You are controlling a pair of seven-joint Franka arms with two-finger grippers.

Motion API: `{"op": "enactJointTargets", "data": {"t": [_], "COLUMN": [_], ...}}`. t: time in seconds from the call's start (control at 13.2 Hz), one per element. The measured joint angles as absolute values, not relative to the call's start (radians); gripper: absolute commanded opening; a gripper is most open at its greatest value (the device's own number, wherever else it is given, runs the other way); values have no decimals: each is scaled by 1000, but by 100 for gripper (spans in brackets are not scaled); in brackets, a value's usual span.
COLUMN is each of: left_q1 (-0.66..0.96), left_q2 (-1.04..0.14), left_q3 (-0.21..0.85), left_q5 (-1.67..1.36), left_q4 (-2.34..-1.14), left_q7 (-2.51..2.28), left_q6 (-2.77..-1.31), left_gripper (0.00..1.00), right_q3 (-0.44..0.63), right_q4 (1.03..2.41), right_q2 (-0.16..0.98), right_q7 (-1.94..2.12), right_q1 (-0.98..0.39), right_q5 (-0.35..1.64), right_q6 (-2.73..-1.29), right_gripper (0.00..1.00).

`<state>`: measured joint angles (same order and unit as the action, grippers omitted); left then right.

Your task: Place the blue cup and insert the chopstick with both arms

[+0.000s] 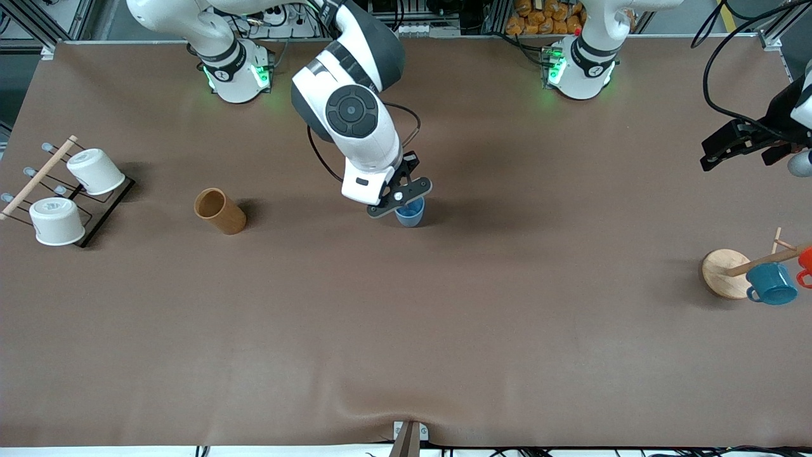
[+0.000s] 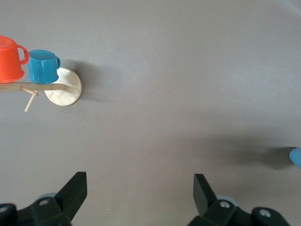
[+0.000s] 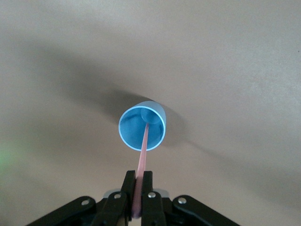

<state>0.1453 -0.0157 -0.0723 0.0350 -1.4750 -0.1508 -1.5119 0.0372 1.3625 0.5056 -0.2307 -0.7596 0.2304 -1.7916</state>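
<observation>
— Where is the blue cup (image 1: 411,214) right now?

— I see it upright near the middle of the surface (image 1: 444,330), well apart from the brown cup (image 1: 219,211) that lies toward the right arm's end. It's a smooth, light-blue tumbler, slightly tapered, no handle. In the right wrist view its round rim (image 3: 142,128) faces the camera and the chopstick (image 3: 143,150) runs down into the opening, its lower end against the inside of the cup.

— And the right arm?

— I've got it reaching out from its base and bent down over the cup, wrist tilted. The right tool (image 1: 398,200) sits directly above the cup's rim, its fingers (image 3: 127,188) pinched together on the upper end of the thin, pale pink stick.

— The left arm?

— It waits off at its own end of the surface, raised. The left tool (image 2: 140,190) is spread wide with nothing between its black fingers (image 2: 75,188), hanging over bare brown covering.

— Anything else around?

— A wooden mug tree on a round base (image 1: 723,271) carries a teal mug (image 1: 771,284) and an orange one (image 1: 805,261). At the right arm's end, two white cups (image 1: 95,171) sit tipped on a black wire rack (image 1: 95,216), with a pale dowel (image 1: 38,178) across it.
</observation>
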Motion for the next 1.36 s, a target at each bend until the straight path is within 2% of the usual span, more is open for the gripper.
{"op": "enactJointTargets", "data": {"t": [0.53, 0.91, 1.36], "left_q1": [147, 148, 148], "left_q2": [-16, -16, -16], "left_q3": [-72, -74, -76], "left_q5": [35, 35, 35], "left_q4": [-1479, -1480, -1480], "left_q7": [-151, -151, -151], "left_q6": [-1512, -1512, -1512], "left_gripper": [100, 100, 100], "right_q3": [66, 112, 130], "right_q4": [1351, 1344, 1346], "right_q2": [482, 333, 179], "right_q7": [-234, -231, -145], "right_q1": [-745, -536, -348], "right_q5": [228, 219, 58], "right_q6": [-1783, -1623, -1420], "right_gripper": [100, 100, 100]}}
